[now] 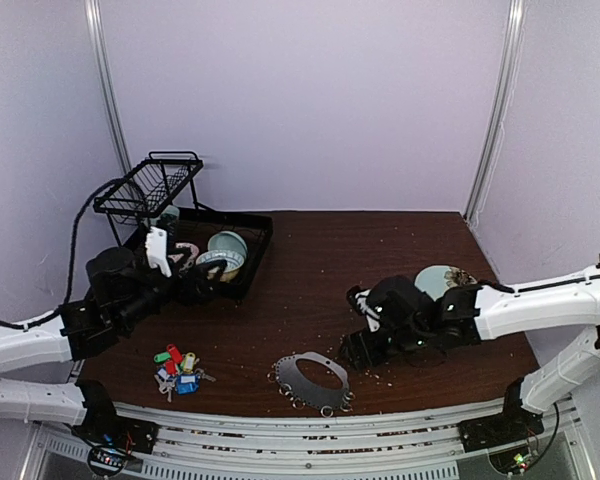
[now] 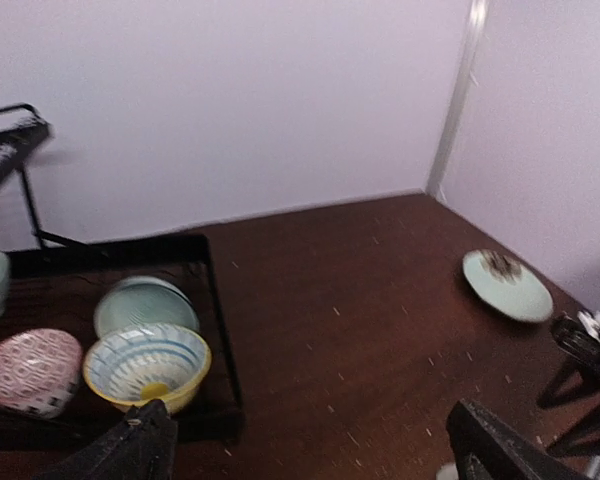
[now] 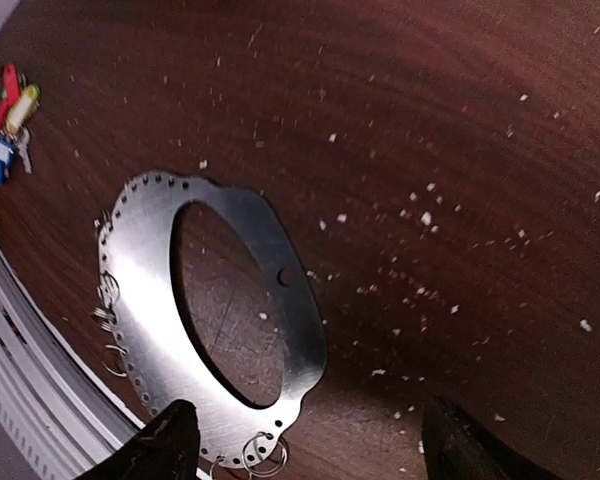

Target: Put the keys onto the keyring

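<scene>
The keys point(image 1: 178, 368) lie in a bunch near the front left of the table, showing green, red, blue and yellowish tags; the right wrist view has them at its top left point(image 3: 10, 112). The keyring point(image 1: 290, 372), a flat silver oval with small wire rings on its rim, lies near the front edge. My right gripper point(image 1: 354, 348) is open, just right of the keyring point(image 3: 140, 280), with nothing between its fingers point(image 3: 168, 446). My left gripper point(image 1: 206, 284) is open and empty beside the black tray, well behind the keys.
A black tray point(image 1: 255, 245) at back left holds several bowls point(image 2: 148, 366). A black wire rack point(image 1: 150, 185) stands behind it. A pale green plate point(image 1: 438, 278) sits at the right. Pale crumbs dot the brown table. A metal rail runs along the front edge.
</scene>
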Motion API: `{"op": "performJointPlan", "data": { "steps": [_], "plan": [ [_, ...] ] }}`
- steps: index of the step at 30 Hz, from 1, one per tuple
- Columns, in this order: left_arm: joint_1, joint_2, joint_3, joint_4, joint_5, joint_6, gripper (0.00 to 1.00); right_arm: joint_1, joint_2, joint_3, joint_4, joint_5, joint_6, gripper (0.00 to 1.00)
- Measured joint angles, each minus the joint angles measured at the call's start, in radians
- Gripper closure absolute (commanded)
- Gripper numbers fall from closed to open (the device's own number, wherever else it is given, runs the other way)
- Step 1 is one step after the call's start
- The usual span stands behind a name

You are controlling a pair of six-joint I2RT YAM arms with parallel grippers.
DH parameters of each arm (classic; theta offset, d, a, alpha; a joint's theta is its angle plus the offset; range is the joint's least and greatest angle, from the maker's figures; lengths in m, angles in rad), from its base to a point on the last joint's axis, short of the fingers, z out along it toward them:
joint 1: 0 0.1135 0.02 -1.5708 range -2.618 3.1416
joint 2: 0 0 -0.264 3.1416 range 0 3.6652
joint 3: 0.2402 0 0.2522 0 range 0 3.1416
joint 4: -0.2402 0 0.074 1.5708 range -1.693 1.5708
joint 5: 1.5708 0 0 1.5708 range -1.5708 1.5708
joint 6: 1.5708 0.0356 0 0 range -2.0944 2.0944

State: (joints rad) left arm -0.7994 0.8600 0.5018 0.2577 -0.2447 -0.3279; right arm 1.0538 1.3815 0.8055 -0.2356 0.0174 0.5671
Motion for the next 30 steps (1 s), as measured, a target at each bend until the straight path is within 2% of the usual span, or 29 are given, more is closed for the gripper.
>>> {"op": "performJointPlan", "data": {
  "steps": [4, 9, 18, 22, 26, 30],
  "plan": [
    [-0.109, 0.180, 0.105, -0.164, 0.101, -0.007, 0.02, 0.123, 0.190, 0.103, -0.106, 0.086, 0.064, 0.25],
    [-0.114, 0.297, 0.167, -0.286, 0.164, -0.020, 0.02, 0.171, 0.402, 0.238, -0.174, 0.169, 0.095, 0.30],
    [-0.114, 0.377, 0.229, -0.351, 0.185, -0.021, 0.02, 0.178, 0.445, 0.269, -0.199, 0.250, 0.112, 0.36],
    [-0.114, 0.429, 0.285, -0.380, 0.192, -0.007, 0.02, 0.130, 0.439, 0.257, -0.204, 0.283, 0.082, 0.37],
    [-0.114, 0.451, 0.314, -0.395, 0.193, 0.016, 0.02, 0.004, 0.440, 0.259, -0.200, 0.311, -0.016, 0.37],
    [-0.109, 0.457, 0.323, -0.402, 0.195, 0.032, 0.02, -0.105, 0.518, 0.365, -0.216, 0.363, -0.171, 0.37]
  ]
}}
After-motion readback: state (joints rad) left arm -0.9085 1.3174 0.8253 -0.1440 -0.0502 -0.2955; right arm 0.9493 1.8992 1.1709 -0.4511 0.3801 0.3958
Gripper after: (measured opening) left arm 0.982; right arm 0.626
